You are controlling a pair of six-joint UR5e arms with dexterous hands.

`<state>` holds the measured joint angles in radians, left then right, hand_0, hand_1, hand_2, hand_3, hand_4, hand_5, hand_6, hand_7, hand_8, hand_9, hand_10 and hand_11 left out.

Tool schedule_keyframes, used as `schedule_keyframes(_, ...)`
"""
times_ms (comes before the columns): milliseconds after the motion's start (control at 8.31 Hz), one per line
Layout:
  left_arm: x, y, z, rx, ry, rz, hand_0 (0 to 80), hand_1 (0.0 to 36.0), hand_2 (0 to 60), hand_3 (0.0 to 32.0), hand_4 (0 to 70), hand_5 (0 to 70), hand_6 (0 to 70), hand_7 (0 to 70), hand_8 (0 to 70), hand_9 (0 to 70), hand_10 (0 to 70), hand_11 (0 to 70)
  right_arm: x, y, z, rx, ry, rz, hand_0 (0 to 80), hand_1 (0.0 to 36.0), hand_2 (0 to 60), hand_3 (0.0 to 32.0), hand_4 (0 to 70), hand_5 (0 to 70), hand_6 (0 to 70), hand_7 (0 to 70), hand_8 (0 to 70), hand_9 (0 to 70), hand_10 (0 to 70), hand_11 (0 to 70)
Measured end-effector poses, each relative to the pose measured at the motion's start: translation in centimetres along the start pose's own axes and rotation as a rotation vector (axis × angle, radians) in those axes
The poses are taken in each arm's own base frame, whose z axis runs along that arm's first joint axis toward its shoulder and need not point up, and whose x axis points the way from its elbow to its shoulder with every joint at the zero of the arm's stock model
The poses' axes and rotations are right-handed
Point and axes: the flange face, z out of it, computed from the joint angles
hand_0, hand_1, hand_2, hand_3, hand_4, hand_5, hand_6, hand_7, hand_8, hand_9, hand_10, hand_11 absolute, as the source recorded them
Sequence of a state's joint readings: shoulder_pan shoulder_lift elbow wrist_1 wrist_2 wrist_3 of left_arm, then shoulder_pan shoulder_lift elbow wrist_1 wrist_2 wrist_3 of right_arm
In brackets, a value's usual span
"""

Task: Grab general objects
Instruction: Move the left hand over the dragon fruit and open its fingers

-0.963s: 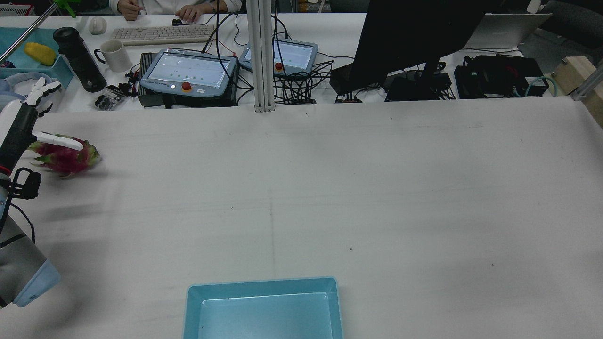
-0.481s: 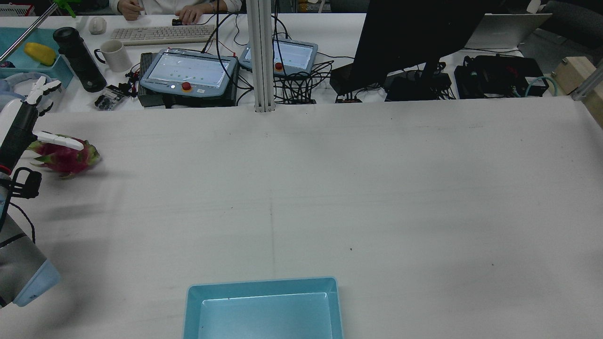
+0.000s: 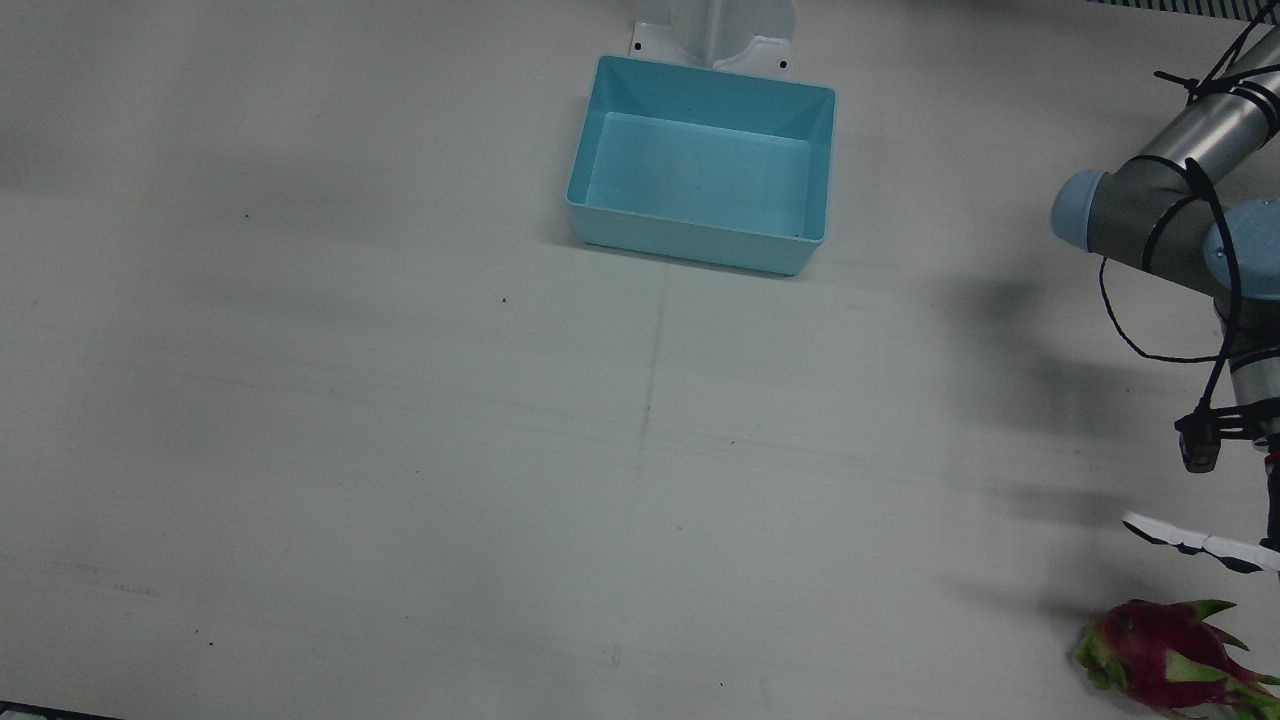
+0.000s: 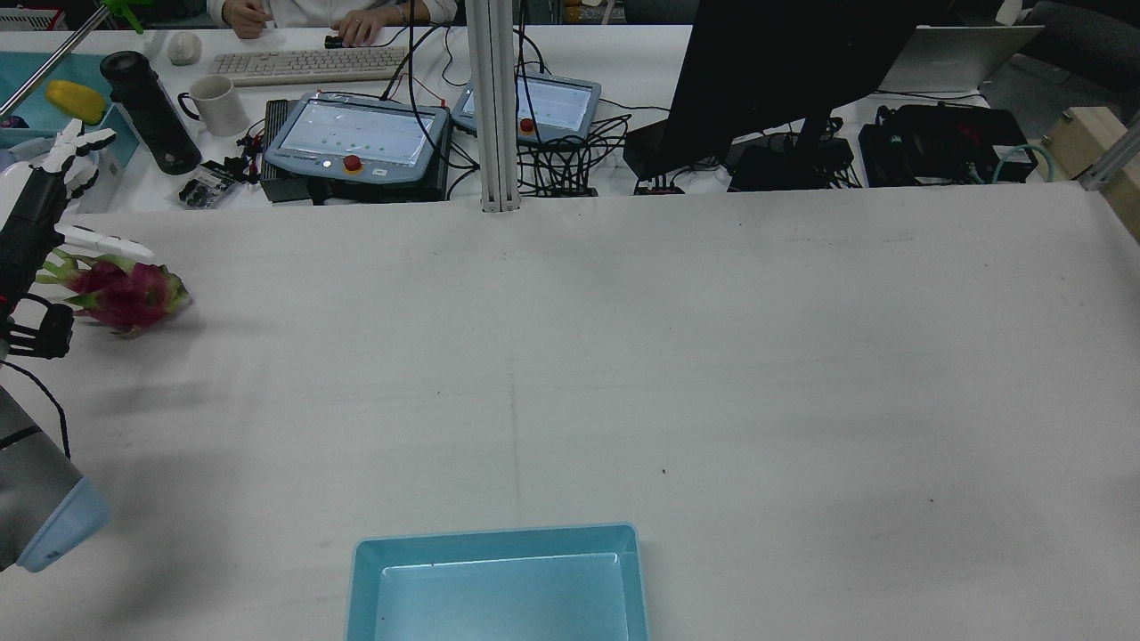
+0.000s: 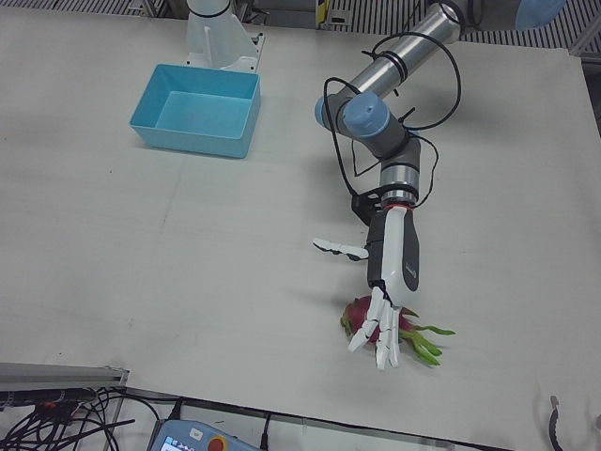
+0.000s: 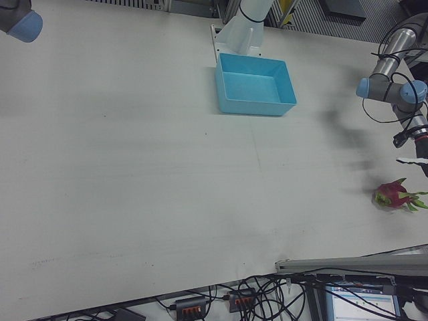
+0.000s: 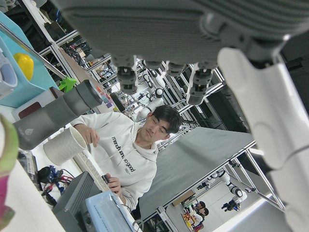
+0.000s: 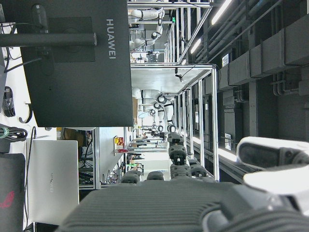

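Note:
A pink dragon fruit (image 4: 125, 298) with green scales lies on the white table near its left far corner. It also shows in the front view (image 3: 1160, 655), the left-front view (image 5: 360, 313) and the right-front view (image 6: 391, 196). My left hand (image 4: 40, 214) hovers just above it, open with fingers spread and nothing held; in the left-front view the left hand (image 5: 392, 272) stretches level over the fruit. My right hand (image 8: 178, 203) shows only in its own view, fingers extended and empty.
A light blue bin (image 4: 499, 543) stands empty at the table's near middle edge, also in the front view (image 3: 700, 85). Beyond the far edge are teach pendants (image 4: 356, 138), a mug (image 4: 218, 105), a dark bottle (image 4: 147, 111) and a monitor (image 4: 784, 62).
My left hand has shifted a little up and away over the dragon fruit, so its thumb no longer covers the fruit. The fruit has not moved.

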<state>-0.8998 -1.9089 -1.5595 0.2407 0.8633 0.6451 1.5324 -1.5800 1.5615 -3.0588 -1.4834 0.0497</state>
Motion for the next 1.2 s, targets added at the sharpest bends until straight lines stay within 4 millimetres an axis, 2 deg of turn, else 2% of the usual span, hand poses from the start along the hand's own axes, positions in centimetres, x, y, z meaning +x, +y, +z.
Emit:
schedule_keyframes(120, 1.5, 0.4, 0.1, -0.004, -0.008, 0.012, 50.8, 17.5, 8.2, 0.0, 3.5, 15.8, 0.0, 5.8, 0.0, 0.0, 0.0, 1.0, 0.0, 0.0, 0.0, 0.000, 0.000, 0.000, 0.0, 0.0, 0.0, 0.0, 0.0, 0.0, 0.0, 0.0, 0.0, 0.0, 0.0, 0.0)
schedule_keyframes(241, 2.9, 0.6, 0.5, -0.024, -0.024, 0.066, 49.6, 15.3, 3.6, 0.0, 2.0, 13.8, 0.0, 4.3, 0.0, 0.0, 0.0, 0.8, 0.0, 0.0, 0.0, 0.000, 0.000, 0.000, 0.0, 0.0, 0.0, 0.0, 0.0, 0.0, 0.0, 0.0, 0.0, 0.0, 0.0, 0.0)
schedule_keyframes(361, 4.8, 2.7, 1.7, -0.060, -0.050, 0.181, 49.8, 16.1, 5.0, 0.0, 1.8, 14.6, 0.0, 4.6, 0.0, 0.0, 0.0, 1.7, 0.0, 0.0, 0.0, 0.000, 0.000, 0.000, 0.0, 0.0, 0.0, 0.0, 0.0, 0.0, 0.0, 0.0, 0.0, 0.0, 0.0, 0.0)
schedule_keyframes(481, 6.7, 5.8, 3.2, -0.091, -0.075, 0.312, 51.0, 18.2, 7.3, 0.0, 2.1, 13.2, 0.0, 5.3, 0.0, 0.0, 1.2, 4.1, 0.0, 0.0, 0.0, 0.000, 0.000, 0.000, 0.0, 0.0, 0.0, 0.0, 0.0, 0.0, 0.0, 0.0, 0.0, 0.0, 0.0, 0.0)
schedule_keyframes(602, 8.8, 8.4, 4.4, -0.109, -0.093, 0.455, 53.1, 20.7, 8.5, 0.0, 1.4, 8.4, 0.0, 5.3, 0.0, 0.0, 2.0, 5.4, 0.0, 0.0, 0.0, 0.000, 0.000, 0.000, 0.0, 0.0, 0.0, 0.0, 0.0, 0.0, 0.0, 0.0, 0.0, 0.0, 0.0, 0.0)
schedule_keyframes(722, 9.8, 9.3, 4.9, -0.113, -0.105, 0.571, 52.1, 19.3, 6.0, 0.0, 0.7, 10.8, 0.0, 4.6, 0.0, 0.0, 1.5, 4.6, 0.0, 0.0, 0.0, 0.000, 0.000, 0.000, 0.0, 0.0, 0.0, 0.0, 0.0, 0.0, 0.0, 0.0, 0.0, 0.0, 0.0, 0.0)
schedule_keyframes(843, 10.2, 9.4, 5.0, -0.110, -0.120, 0.694, 52.6, 20.0, 6.2, 0.0, 0.6, 11.4, 0.0, 5.0, 0.0, 0.0, 1.3, 4.2, 0.0, 0.0, 0.0, 0.000, 0.000, -0.001, 0.0, 0.0, 0.0, 0.0, 0.0, 0.0, 0.0, 0.0, 0.0, 0.0, 0.0, 0.0)
schedule_keyframes(963, 10.3, 9.1, 5.1, -0.104, -0.133, 0.788, 51.7, 18.7, 5.0, 0.0, 0.1, 10.9, 0.0, 4.6, 0.0, 0.0, 1.4, 4.3, 0.0, 0.0, 0.0, 0.000, 0.000, -0.001, 0.0, 0.0, 0.0, 0.0, 0.0, 0.0, 0.0, 0.0, 0.0, 0.0, 0.0, 0.0)
schedule_keyframes(1204, 8.9, 8.2, 4.8, -0.103, -0.170, 0.931, 52.2, 19.2, 4.9, 0.0, 0.1, 13.0, 0.0, 4.9, 0.0, 0.0, 0.9, 3.7, 0.0, 0.0, 0.0, 0.000, 0.000, -0.001, 0.0, 0.0, 0.0, 0.0, 0.0, 0.0, 0.0, 0.0, 0.0, 0.0, 0.0, 0.0)
